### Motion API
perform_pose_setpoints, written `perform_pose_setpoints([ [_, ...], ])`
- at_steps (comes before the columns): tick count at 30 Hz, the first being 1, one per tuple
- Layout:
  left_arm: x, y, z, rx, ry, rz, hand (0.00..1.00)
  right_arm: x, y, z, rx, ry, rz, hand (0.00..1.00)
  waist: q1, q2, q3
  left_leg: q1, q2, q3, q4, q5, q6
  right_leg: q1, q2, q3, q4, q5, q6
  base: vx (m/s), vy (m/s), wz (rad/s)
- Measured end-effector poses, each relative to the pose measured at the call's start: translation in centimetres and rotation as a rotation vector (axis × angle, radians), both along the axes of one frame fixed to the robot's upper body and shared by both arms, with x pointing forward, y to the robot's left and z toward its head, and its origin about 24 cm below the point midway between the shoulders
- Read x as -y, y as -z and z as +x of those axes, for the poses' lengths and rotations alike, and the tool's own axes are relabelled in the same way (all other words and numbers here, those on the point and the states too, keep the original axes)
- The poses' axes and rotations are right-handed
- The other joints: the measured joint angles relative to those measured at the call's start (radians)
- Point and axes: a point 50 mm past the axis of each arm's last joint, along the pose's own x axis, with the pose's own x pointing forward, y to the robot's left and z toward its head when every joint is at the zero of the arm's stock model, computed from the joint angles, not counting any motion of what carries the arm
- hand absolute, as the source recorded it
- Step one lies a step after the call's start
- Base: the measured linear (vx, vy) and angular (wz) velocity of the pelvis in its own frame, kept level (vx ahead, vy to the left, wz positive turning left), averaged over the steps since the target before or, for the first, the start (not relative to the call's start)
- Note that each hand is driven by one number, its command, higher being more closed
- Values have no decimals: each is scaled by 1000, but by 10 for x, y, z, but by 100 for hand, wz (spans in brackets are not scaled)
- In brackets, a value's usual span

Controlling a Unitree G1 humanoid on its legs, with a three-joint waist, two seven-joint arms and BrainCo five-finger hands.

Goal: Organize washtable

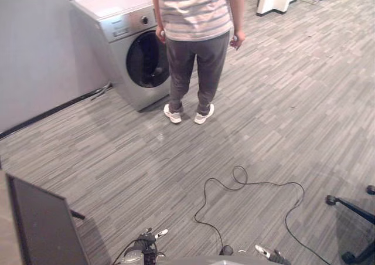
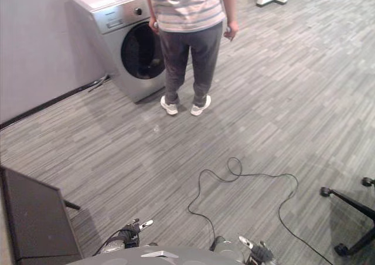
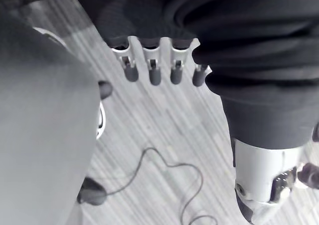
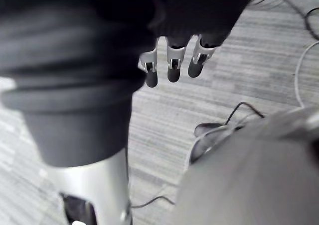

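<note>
I am holding both arms low. The left hand (image 3: 153, 71), silver-fingered with dark tips under a dark ribbed cover, is hanging with its fingers in a loose, nearly straight row, pointing downward and gripping nothing. The right hand (image 4: 172, 65), of the same silver and dark make, is hanging likewise, its fingers relaxed, side by side and empty. In the head views I am seeing both hands peeking in at the lower edge, left and right, well apart from each other.

head eyes: down at floor (image 1: 263, 130) (shared) | wrist cams: close, floorward
</note>
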Motion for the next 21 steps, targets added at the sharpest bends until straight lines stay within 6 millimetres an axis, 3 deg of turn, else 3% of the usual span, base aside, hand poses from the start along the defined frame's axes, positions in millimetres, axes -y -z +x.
perform_pose_setpoints([
  [2, -4, -1, 3, 6, -14, 13, 0, -3, 1, -3, -6, 6, 7, 0, -1, -9, 17, -6, 46, 28, 85, -14, -18, 0, 27, 42, 1, -9, -25, 78, -177, -61],
  [4, -8, -2, 4, 14, -50, 17, 0, -4, 1, -2, -4, -4, 8, 0, 0, -16, 24, -27, 110, 44, 234, -37, -5, 15, 51, 85, -1, -5, -53, 61, -189, -75],
  [6, -8, -2, 4, 22, -96, 10, 0, 0, 0, -1, 5, -2, -5, 0, 3, 9, 39, -40, 221, 53, 465, -50, 26, 58, 101, 168, -8, -8, -84, 59, -197, -109],
  [8, -5, -1, 1, 18, -136, -4, 0, 5, -1, -1, 9, 14, -16, 0, 1, 21, 42, -65, 241, -14, 589, -65, 86, 68, 115, 234, -7, -15, -99, 52, -107, -113],
  [9, -2, -1, 2, 23, -147, -9, 0, 5, -2, 0, 11, 21, -18, 0, 0, 25, 45, -90, 200, -78, 623, -101, 62, 68, 110, 268, -7, -14, -100, 14, -25, -121],
  [10, -1, -1, 3, 31, -153, -13, 0, 6, -1, -1, 7, 25, -18, 0, 0, 22, 48, -119, 128, -160, 636, -155, 29, 70, 101, 312, -8, -13, -101, -51, 44, -106],
  [13, -3, -2, 3, 34, -172, -12, 0, 5, -1, -2, 2, 32, -14, 0, -2, 17, 53, -178, -13, -267, 563, -229, 20, 93, 85, 381, -15, -16, -97, -154, 91, -76],
  [16, -4, -3, 4, 45, -178, -9, 0, 5, -1, -1, 5, 29, -13, 0, -1, 17, 58, -219, -127, -418, 314, -221, 13, 106, 78, 443, -12, -41, -74, -285, 126, -65],
  [17, -5, -2, 2, 43, -188, -8, 0, 6, -1, -1, 5, 24, -17, 0, 0, 23, 57, -231, -142, -489, 204, -165, 12, 108, 86, 481, -7, -58, -61, -228, 172, -80],
  [18, -5, -2, -1, 40, -193, -9, 0, 6, -1, 0, 5, 21, -18, 0, 4, 26, 55, -230, -142, -499, 210, -134, 14, 109, 91, 500, -4, -67, -46, -40, 204, -83],
  [19, -6, -1, -2, 41, -204, -11, 0, 6, -1, 0, 7, 19, -18, 0, 9, 38, 47, -225, -146, -502, 214, -97, 37, 113, 95, 531, 0, -75, -30, 128, 252, -81],
  [21, -9, -2, -3, 42, -217, -7, 0, 0, 0, 1, 5, -1, -5, 0, 7, 8, 47, -203, -169, -456, 213, -115, 70, 120, 67, 580, 8, -91, -4, 180, 264, -68],
])
